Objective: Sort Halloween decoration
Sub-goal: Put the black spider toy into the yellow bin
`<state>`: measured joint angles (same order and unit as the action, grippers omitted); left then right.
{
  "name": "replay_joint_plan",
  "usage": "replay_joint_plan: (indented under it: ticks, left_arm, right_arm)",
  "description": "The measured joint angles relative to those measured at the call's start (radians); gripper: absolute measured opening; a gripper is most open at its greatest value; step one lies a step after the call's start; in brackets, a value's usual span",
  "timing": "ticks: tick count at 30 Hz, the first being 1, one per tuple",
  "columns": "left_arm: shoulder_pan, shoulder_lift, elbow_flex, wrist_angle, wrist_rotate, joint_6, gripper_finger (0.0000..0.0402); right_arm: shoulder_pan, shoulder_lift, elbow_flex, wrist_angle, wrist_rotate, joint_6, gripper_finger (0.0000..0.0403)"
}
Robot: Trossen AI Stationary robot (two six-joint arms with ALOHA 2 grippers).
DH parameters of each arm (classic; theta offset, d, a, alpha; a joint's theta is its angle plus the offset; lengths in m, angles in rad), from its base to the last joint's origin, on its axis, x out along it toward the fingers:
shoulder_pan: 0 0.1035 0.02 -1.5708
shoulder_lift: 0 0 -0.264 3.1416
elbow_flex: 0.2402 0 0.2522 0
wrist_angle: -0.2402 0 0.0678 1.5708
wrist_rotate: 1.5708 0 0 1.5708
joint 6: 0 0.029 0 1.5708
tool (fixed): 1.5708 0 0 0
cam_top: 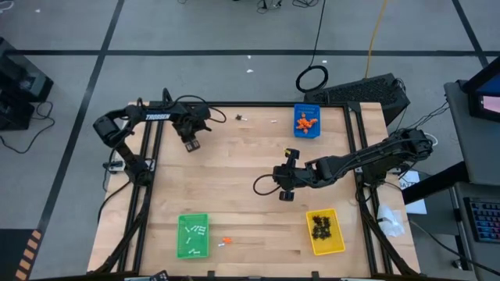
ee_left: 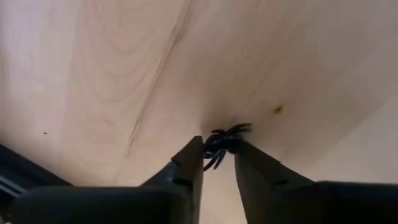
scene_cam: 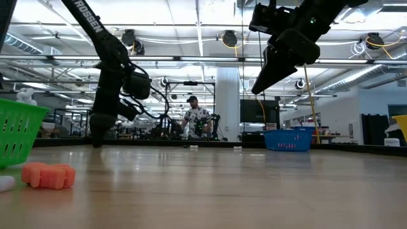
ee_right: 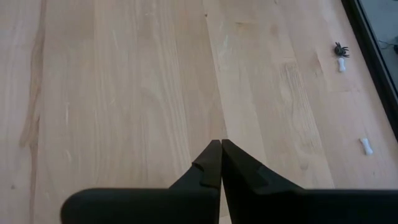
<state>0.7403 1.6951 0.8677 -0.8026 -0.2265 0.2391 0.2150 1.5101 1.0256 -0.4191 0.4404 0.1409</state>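
A black spider (ee_left: 222, 142) sits between the fingertips of my left gripper (ee_left: 219, 146), which points steeply down at the table's far left (cam_top: 191, 145). My right gripper (ee_right: 221, 144) hangs shut and empty above the table's middle right (cam_top: 285, 195). Loose trinkets lie flat on the wood. An orange lump (cam_top: 227, 240) and a white stick (cam_top: 221, 244) lie near the front edge. Another spider (ee_right: 340, 49) and a white stick (ee_right: 341, 65) lie by the far edge. My left gripper is closing on the spider's body (ee_left: 219, 144) between its two fingertips (ee_left: 198, 149). The legs stick out past the tips. The fingers come from above, pointing down. The spider is at the tabletop; I cannot tell whether it is lifted clear.
A blue tray (cam_top: 307, 121) with orange lumps stands at the far edge. A green tray (cam_top: 193, 236) with white sticks and a yellow tray (cam_top: 324, 231) with black spiders stand at the near edge. A person stands in the room beyond the table (scene_cam: 194, 121).
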Motion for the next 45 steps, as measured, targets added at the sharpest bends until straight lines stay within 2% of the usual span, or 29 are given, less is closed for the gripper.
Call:
replay_joint_plan:
  ticks: [5,9,14,17,21,23,28,31,35,38,45]
  left_arm:
    - [-0.001,-0.016,0.012,-0.021,-0.010,0.017,0.0036]
    - [-0.010,-0.074,0.019,-0.033,0.005,0.030,0.0016]
    - [-0.042,-0.179,0.001,0.024,0.164,0.012,0.0004]
    - [-0.080,-0.237,-0.033,0.102,0.267,-0.034,0.0002]
    - [-0.167,-0.307,-0.117,0.294,0.410,-0.115,0.0001]
    - [-0.223,-0.334,-0.172,0.439,0.459,-0.170,0.0001]
    - [-0.393,-0.340,-0.295,0.866,0.495,-0.311,0.0000]
    - [-0.501,-0.311,-0.332,1.149,0.489,-0.369,0.0000]
    - [-0.613,-0.281,-0.336,1.383,0.431,-0.420,0.0000]
    - [-0.667,-0.263,-0.336,1.501,0.402,-0.445,0.0000]
    - [-0.736,-0.255,-0.336,1.606,0.343,-0.469,0.0000]
  right_arm:
    - [0.000,0.000,0.000,0.000,0.000,0.000,0.0000]
    - [0.000,0.000,0.000,-0.005,0.002,-0.010,0.0000]
    - [0.021,-0.019,0.000,-0.029,0.006,0.002,0.0000]
    - [0.047,-0.029,-0.032,0.020,0.006,0.009,0.0000]
    - [0.076,-0.029,-0.157,0.292,0.002,0.027,0.0000]
    - [0.083,-0.016,-0.235,0.488,0.007,0.057,0.0000]
    - [0.079,0.026,-0.339,0.871,0.006,0.138,0.0001]
    - [0.079,0.042,-0.336,0.938,0.008,0.142,0.0015]
    - [0.080,0.045,-0.312,0.982,0.061,0.117,0.0054]
    - [0.079,0.045,-0.286,0.991,0.113,0.081,0.0086]
    - [0.078,0.044,-0.201,0.992,0.109,0.005,0.0128]
